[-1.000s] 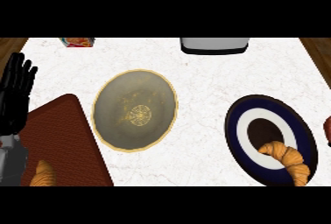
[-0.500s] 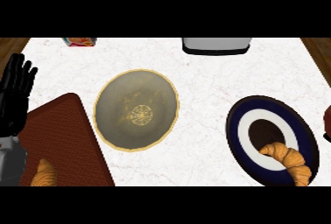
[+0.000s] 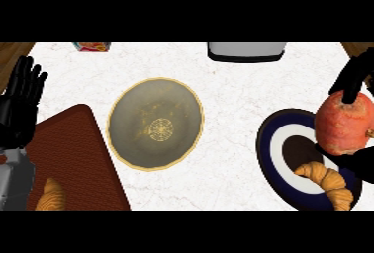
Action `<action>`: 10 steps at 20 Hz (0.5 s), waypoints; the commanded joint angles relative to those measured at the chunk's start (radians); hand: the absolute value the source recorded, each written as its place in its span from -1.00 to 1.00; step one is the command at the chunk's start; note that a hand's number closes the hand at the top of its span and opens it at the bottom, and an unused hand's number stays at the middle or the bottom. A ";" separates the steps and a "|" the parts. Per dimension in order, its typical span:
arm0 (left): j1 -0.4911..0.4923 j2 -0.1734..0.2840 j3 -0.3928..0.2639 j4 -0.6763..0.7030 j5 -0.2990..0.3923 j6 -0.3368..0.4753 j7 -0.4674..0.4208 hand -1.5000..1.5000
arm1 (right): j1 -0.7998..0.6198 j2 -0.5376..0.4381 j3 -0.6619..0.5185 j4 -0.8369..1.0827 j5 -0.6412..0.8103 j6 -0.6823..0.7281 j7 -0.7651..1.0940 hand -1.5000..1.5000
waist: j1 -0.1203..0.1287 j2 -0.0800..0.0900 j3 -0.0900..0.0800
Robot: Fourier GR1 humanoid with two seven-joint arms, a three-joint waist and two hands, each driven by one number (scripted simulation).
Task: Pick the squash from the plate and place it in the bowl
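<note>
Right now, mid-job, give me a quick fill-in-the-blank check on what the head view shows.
1. The right hand is curled round the orange ____.
2. The squash hangs above the dark blue and white ____.
3. On the plate, below the squash, lies a ____.
4. The gold-rimmed bowl sits between the plate and the resting ____ hand.

Missing words: squash; plate; croissant; left

The bowl point(image 3: 156, 123) sits mid-counter point(image 3: 234, 89). To its right lies the plate point(image 3: 272, 148), a croissant point(image 3: 329, 183) on its near part. The right hand point(image 3: 358, 79) holds the squash point(image 3: 343, 123) above the plate's right side. Left of the bowl lies a board point(image 3: 80, 158) with a pastry point(image 3: 50, 195) at its near end. The left hand point(image 3: 18, 106) rests open at the left edge.
</note>
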 commanded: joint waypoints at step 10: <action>-0.022 -0.011 -0.013 -0.034 0.006 -0.004 0.041 0.00 | -0.318 0.230 0.362 0.295 0.134 -0.154 0.301 1.00 | 0.015 0.006 0.002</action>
